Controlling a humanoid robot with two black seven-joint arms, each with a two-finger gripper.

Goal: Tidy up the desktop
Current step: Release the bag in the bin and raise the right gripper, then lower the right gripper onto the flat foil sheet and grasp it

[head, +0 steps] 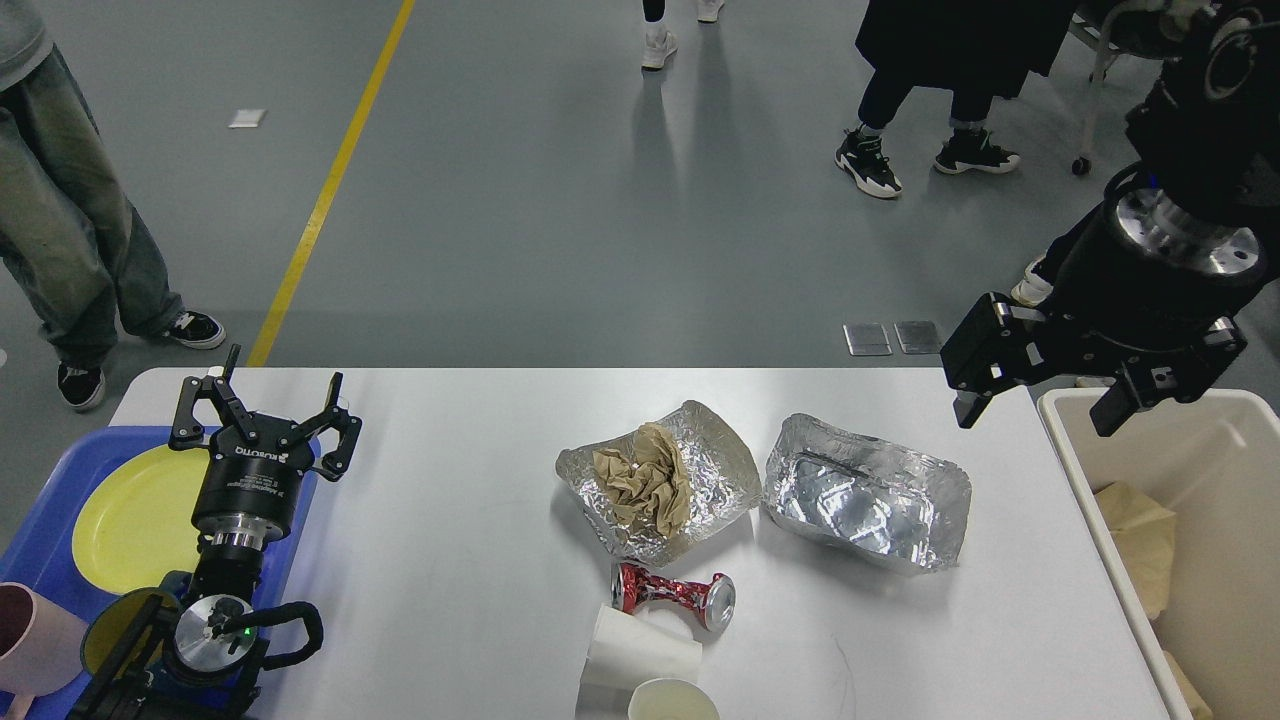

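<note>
Head view shows our right hand (1045,400) raised over the far right corner of the worktop (450,560), its two fingers spread and holding nothing, between the empty foil tray (866,493) and the beige bin (1190,540) that stands against the worktop's right edge. Our left hand (262,410) is likewise spread and empty, poised over the far left corner beside the blue tray (40,540) with its yellow plate (130,515). Rubbish lies across the middle of the worktop: a second foil tray (720,470) holding crumpled brown paper (645,485), a crushed red can (675,592) just nearer to us, and a white paper cup (640,655) lying on its side at the near edge. We judge the empty foil tray the natural pick for the right hand, being nearest it and the bin. To do it well we come down over the tray's far rim, pinch one wall between the fingers instead of spanning the whole tray, and close gently, since thin foil likely buckles and slips. We lift clear of the neighbouring tray before swinging right, and let go only once well inside the bin's walls.
</note>
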